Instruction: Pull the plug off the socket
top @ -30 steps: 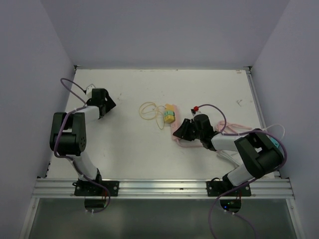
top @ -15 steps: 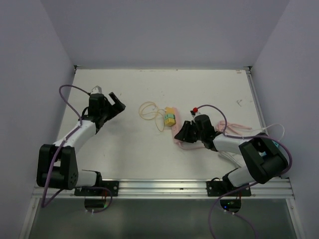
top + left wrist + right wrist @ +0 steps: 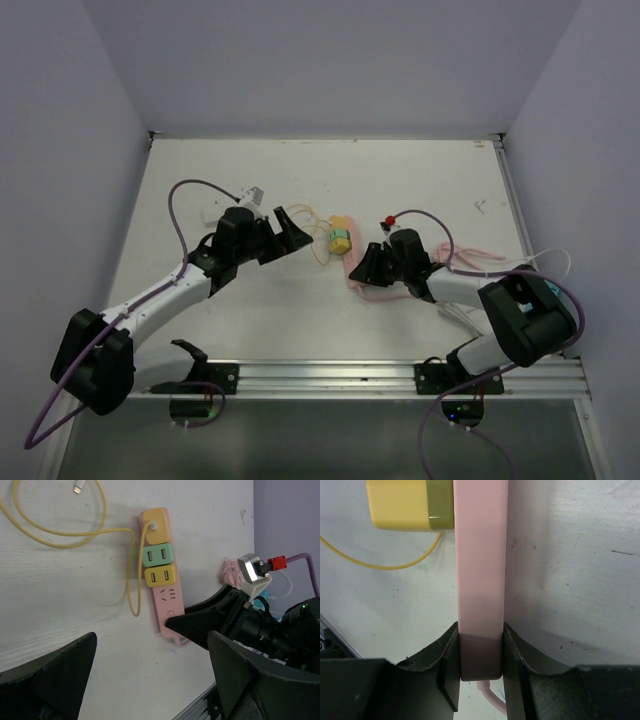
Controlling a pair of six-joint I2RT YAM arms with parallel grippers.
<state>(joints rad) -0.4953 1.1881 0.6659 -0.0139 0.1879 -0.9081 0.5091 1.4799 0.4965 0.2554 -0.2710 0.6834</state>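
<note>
The left arm has swung in from the table's left side. Its left gripper [image 3: 294, 231] hovers wide open, holding nothing, near the looped yellow cable [image 3: 60, 539]. The right gripper [image 3: 480, 656] is clamped on one end of the long pink plastic power strip [image 3: 169, 606] (1 finger on each side). The yellow block plug [image 3: 155, 526] sits seated at the strip's opposite end, above 1 green adapter [image 3: 159, 556].

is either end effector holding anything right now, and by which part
The right end effector grips the pink power strip across its sides, at the end away from the yellow plug. The left end effector is open and holds nothing.
</note>
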